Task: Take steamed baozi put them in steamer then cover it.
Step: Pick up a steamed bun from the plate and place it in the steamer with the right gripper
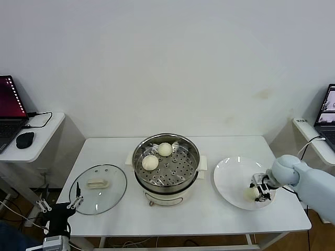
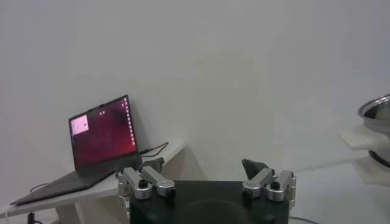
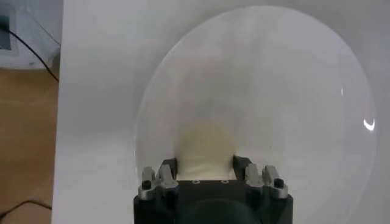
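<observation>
Two off-white baozi (image 1: 150, 162) (image 1: 165, 149) lie in the shiny steamer (image 1: 188, 170) at the table's middle. A third baozi (image 1: 250, 193) rests on the white plate (image 1: 230, 175) to the right, and my right gripper (image 1: 257, 192) is shut on it; in the right wrist view the bun (image 3: 204, 149) fills the gap between both fingers. The glass cover (image 1: 98, 189) with its cream handle lies flat on the table to the left of the steamer. My left gripper (image 1: 58, 205) is held open above the table's height, by its front left corner, holding nothing.
A side table with a laptop (image 1: 9, 110) and mouse (image 1: 24, 139) stands far left; the left wrist view shows that laptop (image 2: 100, 137). Another laptop (image 1: 327, 112) sits far right. The wall is close behind the table.
</observation>
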Robot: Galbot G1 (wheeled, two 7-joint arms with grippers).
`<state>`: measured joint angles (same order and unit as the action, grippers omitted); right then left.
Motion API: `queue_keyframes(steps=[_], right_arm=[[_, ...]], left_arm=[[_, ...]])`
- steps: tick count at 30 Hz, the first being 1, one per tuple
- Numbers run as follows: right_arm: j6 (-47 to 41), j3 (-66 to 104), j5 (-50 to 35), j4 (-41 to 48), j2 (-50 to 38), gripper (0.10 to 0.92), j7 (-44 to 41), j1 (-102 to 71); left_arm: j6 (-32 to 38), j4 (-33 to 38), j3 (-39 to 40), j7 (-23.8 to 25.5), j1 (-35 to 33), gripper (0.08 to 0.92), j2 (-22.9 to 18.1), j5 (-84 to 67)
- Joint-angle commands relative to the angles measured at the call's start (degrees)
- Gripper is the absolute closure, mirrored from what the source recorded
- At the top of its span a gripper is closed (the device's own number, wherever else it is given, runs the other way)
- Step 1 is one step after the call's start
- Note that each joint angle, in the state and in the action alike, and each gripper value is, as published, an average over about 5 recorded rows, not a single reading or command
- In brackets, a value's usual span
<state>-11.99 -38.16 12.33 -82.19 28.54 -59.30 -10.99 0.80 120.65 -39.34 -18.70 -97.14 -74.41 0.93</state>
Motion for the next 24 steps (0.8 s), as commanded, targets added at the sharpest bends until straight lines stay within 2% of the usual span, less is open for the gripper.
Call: queue_keyframes(steps=[1,10,16,24], right_arm=[[-0.6,-5.5,-6.4,-2.9,-2.6,0.465,-1.1,14.8],[-1.2,-14.2,-15.4,-3.0,1.0,0.465,-1.4,35.4],[-1.5,-23.0,-22.2,-4.8,9.9,0.462,-0.1,48.3],[2.8,-30.7,-28.9,-9.1,22.4,0.457,3.5,49.7]], left_arm=[[0.0,0.1,0.3,0.0,0.3,0.177,0.1,0.0],[-0.1,0.3,0.1,0.0,0.5,0.177,0.9,-0.3],[-0.2,0.3,0.0,0.1,0.7,0.177,1.0,-0.2],[-0.1,-0.1,-0.9,0.1,0.9,0.177,1.2,-0.5]])
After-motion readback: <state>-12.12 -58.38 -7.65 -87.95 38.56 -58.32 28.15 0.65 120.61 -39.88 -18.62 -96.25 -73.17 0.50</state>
